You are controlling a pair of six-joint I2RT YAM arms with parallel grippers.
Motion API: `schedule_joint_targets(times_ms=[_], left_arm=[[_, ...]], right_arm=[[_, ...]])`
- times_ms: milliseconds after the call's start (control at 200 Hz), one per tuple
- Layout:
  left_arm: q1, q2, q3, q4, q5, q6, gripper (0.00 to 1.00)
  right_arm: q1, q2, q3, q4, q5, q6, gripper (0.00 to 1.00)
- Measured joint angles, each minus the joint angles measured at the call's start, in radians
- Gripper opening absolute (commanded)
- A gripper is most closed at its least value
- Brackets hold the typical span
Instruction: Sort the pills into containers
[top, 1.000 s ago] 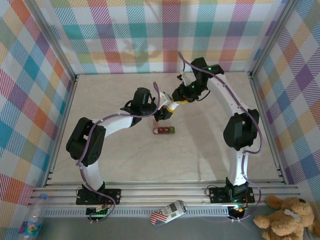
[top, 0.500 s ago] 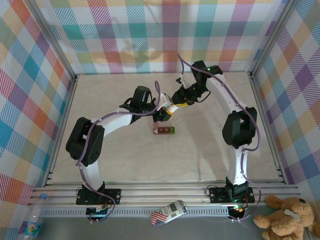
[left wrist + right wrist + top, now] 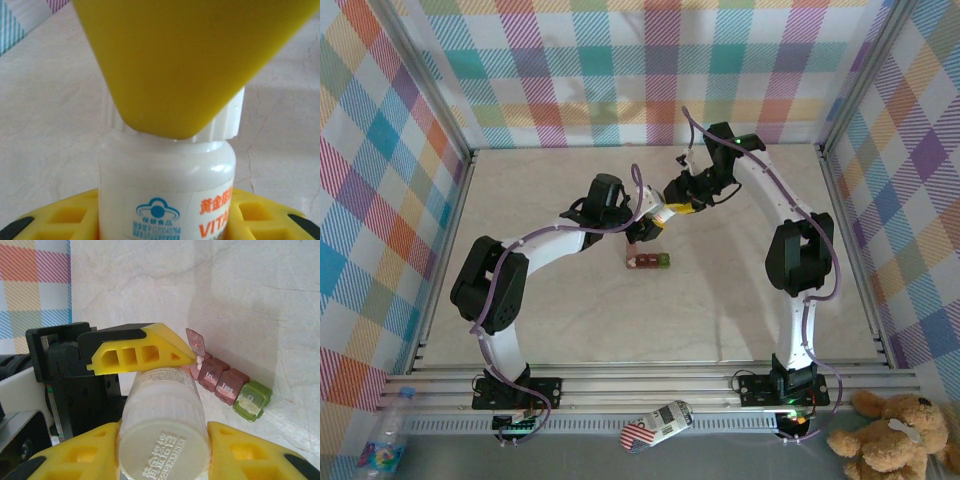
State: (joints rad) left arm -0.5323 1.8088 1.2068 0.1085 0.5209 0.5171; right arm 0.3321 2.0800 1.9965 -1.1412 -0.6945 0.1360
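While both arms meet just beyond the pill organizer (image 3: 648,261), log the grip. Your left end effector (image 3: 165,222) pinches the body of the white vitamin bottle (image 3: 165,170), and your right end effector (image 3: 164,452) is pressed onto its ribbed cap (image 3: 162,440).

- **Bottle:** held off the worktop (image 3: 240,300), long axis running from one end effector to the other. The cap is on, so judge the step as probably screwing it back tight, with white pills already in the open cell.
- **Organizer:** on the worktop, just on the near side of the bottle. Its row runs left to right, with the green compartment (image 3: 252,402) at the right-arm end and the dark red ones beside it.
- **Open cell:** the lid (image 3: 196,341) farthest from green stands open. Your left arm is nearer that cell.
- **Surface and room:** marbled beige worktop with ample room round the organizer; plaid walls well apart from it.
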Motion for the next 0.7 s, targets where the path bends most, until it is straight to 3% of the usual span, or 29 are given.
schedule_joint_targets(times_ms=[515, 700], left_arm=[[-0.003, 0.0, -0.018, 0.095, -0.029, -0.034, 0.0], [-0.003, 0.0, -0.018, 0.13, -0.028, -0.057, 0.0]], right_arm=[[0.017, -0.003, -0.014, 0.05, 0.032, 0.093, 0.55], [0.02, -0.017, -0.018, 0.055, 0.059, 0.102, 0.64]])
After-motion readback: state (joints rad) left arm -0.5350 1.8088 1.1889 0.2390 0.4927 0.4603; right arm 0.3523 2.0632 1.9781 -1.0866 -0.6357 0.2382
